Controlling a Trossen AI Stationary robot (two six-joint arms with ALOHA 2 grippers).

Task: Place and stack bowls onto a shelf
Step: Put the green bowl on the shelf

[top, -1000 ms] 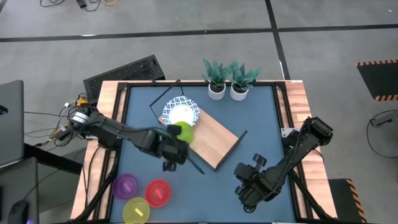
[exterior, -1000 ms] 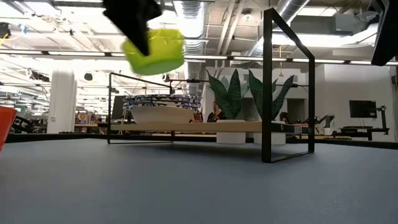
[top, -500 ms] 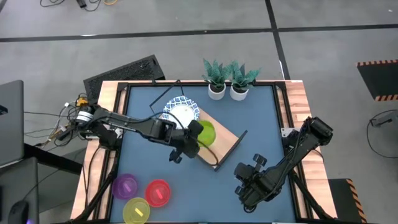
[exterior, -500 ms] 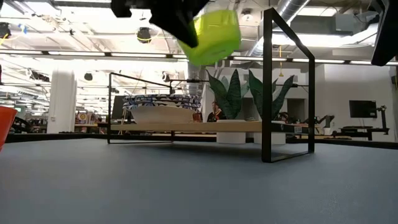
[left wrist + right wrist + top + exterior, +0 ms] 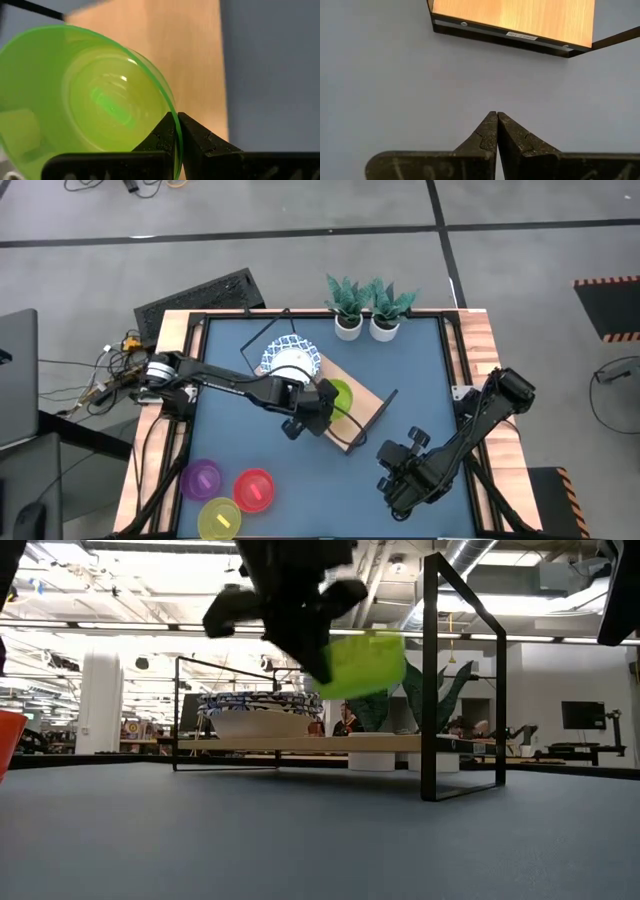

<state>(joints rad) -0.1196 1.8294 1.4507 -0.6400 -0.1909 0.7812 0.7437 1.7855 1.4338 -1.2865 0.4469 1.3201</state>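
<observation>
The small green plastic bowl point(image 5: 90, 95), pinched at its thin rim by my left fingers point(image 5: 176, 131) above the light-wood shelf board point(image 5: 350, 408), right of the blue-rimmed white bowl point(image 5: 290, 361), seems light, stiff, probably slippery; my right fingers point(image 5: 496, 131) rest pressed together.

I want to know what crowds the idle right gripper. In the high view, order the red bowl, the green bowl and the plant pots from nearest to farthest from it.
From the right gripper, shut and low near the table's front right:
1. Green bowl, held over the shelf by the left gripper.
2. Red bowl, front left.
3. Plant pots, at the back edge.
</observation>
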